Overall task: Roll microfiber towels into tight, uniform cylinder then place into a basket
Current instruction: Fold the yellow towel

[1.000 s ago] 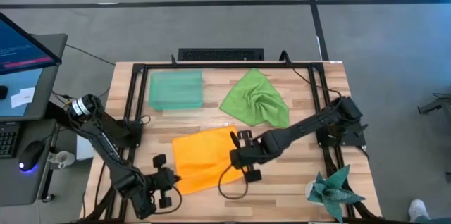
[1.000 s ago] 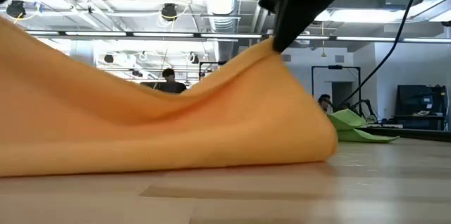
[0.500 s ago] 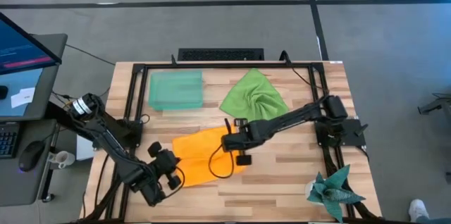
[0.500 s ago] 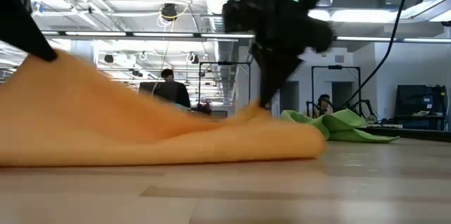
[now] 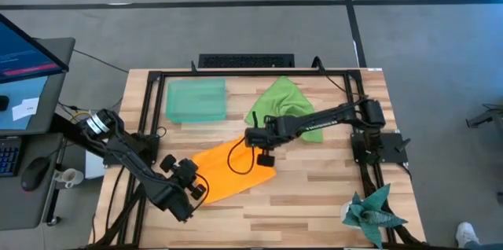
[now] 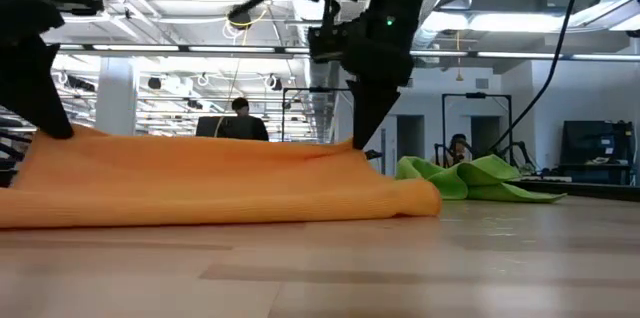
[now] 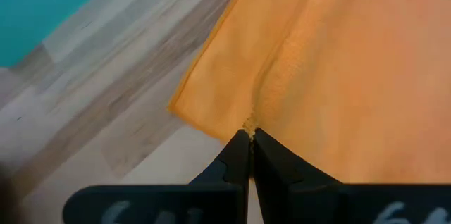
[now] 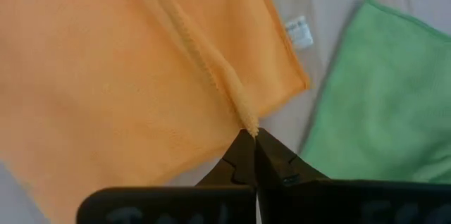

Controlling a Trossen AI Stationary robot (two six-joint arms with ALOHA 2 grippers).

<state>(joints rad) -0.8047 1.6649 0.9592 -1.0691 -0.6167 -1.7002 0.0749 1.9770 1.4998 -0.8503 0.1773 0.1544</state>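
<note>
The orange towel [image 5: 229,170] lies doubled over and slanting on the wooden table, low and nearly flat in the low view [image 6: 210,188]. My left gripper [image 5: 196,190] is shut on its near-left end and my right gripper [image 5: 254,141] is shut on its far-right end. The lime green towel [image 5: 287,108] lies crumpled at the far middle, just beyond the right gripper. The mint-green basket [image 5: 196,101] stands at the far left with nothing in it. My left gripper pinches a raised ridge of the orange towel's edge [image 7: 251,115] between its two fingers, close to a corner [image 7: 176,108]. The fingers slant down from the near left. The cloth below rests on the table. My right gripper pinches the towel's hemmed edge [image 8: 243,120] between its two fingertips, a short way from the corner with the white tag [image 8: 299,32]. The fingers point steeply down from above. The pinched hem stands slightly raised while the rest lies on the table.
A dark teal spiky cloth [image 5: 373,211] lies at the near right corner. A black frame [image 5: 251,74] runs round the table's edges. Bare wood lies between the orange towel and the teal cloth. A monitor and desk stand off the table's left side.
Both grippers have sunk with the orange towel. My right gripper has carried its end toward the far edge and a little left; my left gripper has gone toward the far edge too and rolled. The towel's high hump has dropped to a low, flat fold on the table.
</note>
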